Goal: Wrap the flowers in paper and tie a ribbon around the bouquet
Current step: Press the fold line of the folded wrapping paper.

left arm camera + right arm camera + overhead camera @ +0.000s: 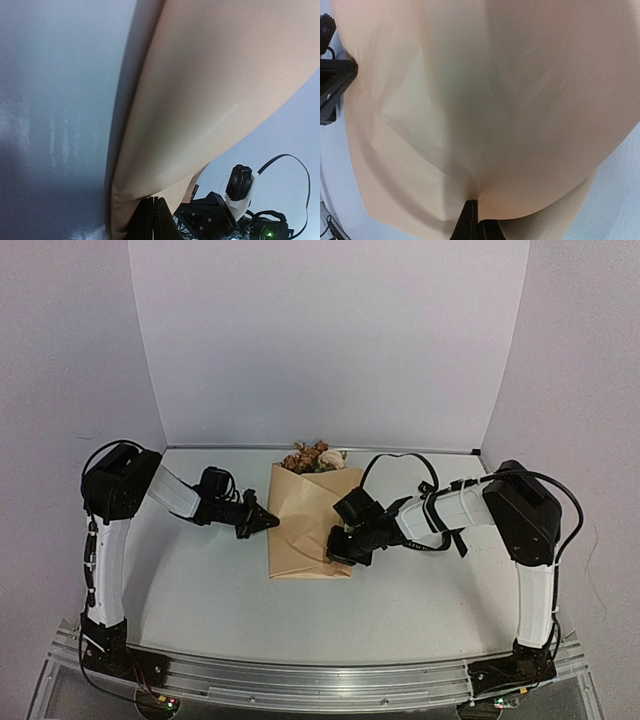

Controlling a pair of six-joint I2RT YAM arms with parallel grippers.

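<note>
The left pincer (pixel 270 523) and right pincer (pixel 340 550) are each nipped shut on opposite side edges of the paper (pixel 305 520), seemingly light, floppy and crease-prone, so best held by its edges.

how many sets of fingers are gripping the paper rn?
2. Left fingers shut on the paper at its left edge; right fingers shut on its right side, toward the near corner.

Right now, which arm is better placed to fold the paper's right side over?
Likely right: the right fingers are shut on the paper at its right edge, low down, while the left fingers pinch its left edge.
</note>
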